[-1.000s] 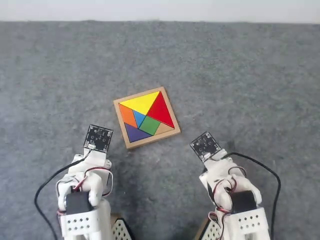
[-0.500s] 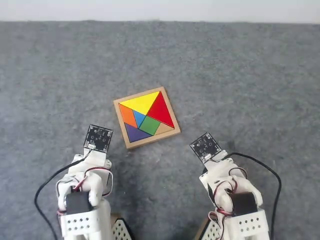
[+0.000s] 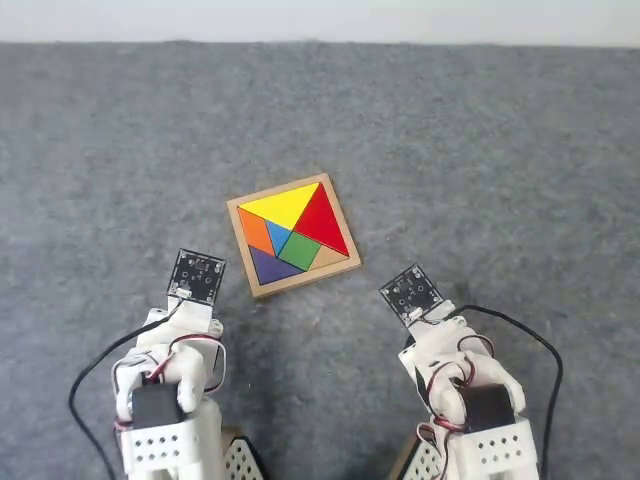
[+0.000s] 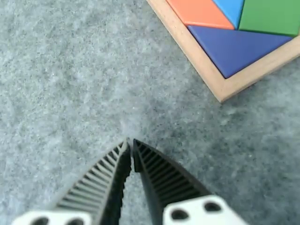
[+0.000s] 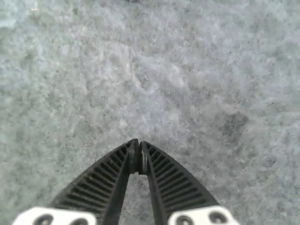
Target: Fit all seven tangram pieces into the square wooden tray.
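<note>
Tray & contents: one square wooden tray (image 3: 305, 277) sits mid-table on the grey mat (image 3: 500, 150), turned corner-on, far of both arms and a bit nearer the left arm (image 3: 170, 370) than the right arm (image 3: 465, 375).

Inside it, lying flat and edge to edge:
- yellow triangle (image 3: 283, 207), far-left
- red triangle (image 3: 322, 222), far-right
- orange piece (image 3: 255, 232), left
- blue piece (image 3: 278, 236), centre
- green square (image 3: 299, 250), centre-near
- purple triangle (image 3: 270, 266), near corner
- tan patch (image 3: 330, 258) at the near-right edge. Can't tell if it's a wood-coloured piece or bare tray floor.

Counts: 1 tray, 6 coloured pieces clearly seated, 2 arms, 2 grippers.

Left gripper (image 4: 130, 143): fingers pressed together, nothing between them. It is over the mat just left of the tray's near corner, not touching the rim.

Right gripper (image 5: 139, 145): fingers pressed together too, nothing held. It is over bare mat, right of the tray and apart from it.
</note>
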`<state>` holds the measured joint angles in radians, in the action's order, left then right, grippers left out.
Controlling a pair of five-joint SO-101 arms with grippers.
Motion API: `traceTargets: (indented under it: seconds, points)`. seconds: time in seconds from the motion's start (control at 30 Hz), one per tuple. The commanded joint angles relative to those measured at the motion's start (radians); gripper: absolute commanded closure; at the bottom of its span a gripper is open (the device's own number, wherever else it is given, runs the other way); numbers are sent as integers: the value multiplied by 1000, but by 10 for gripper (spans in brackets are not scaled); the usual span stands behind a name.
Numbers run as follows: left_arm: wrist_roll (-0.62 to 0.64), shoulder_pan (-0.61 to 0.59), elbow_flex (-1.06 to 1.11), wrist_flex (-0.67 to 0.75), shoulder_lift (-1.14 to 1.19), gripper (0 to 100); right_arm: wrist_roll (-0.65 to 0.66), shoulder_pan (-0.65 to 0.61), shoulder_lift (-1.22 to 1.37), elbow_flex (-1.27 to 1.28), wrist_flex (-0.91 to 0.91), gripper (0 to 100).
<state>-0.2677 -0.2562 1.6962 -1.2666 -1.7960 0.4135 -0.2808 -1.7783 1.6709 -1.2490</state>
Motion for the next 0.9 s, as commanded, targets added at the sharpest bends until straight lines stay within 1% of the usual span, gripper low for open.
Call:
traceTargets:
  seconds: [0.0, 0.13, 0.23, 0.3, 0.4, 0.87]
  points:
    - [-15, 11, -15, -3, -15, 983, -5, 8, -24, 14, -5, 991]
    - [-101, 199, -15, -9, -20, 983, -5, 8, -24, 14, -5, 991]
    - [-110, 292, -15, -11, -20, 983, -5, 10, -24, 14, -5, 991]
    - [-110, 328, -15, -11, -20, 983, -5, 10, -24, 14, -5, 991]
    - [-110, 353, -15, -11, -20, 983, -5, 10, -24, 14, -5, 991]
    - [-110, 348, -15, -11, -20, 983, -5, 12, -22, 14, -5, 991]
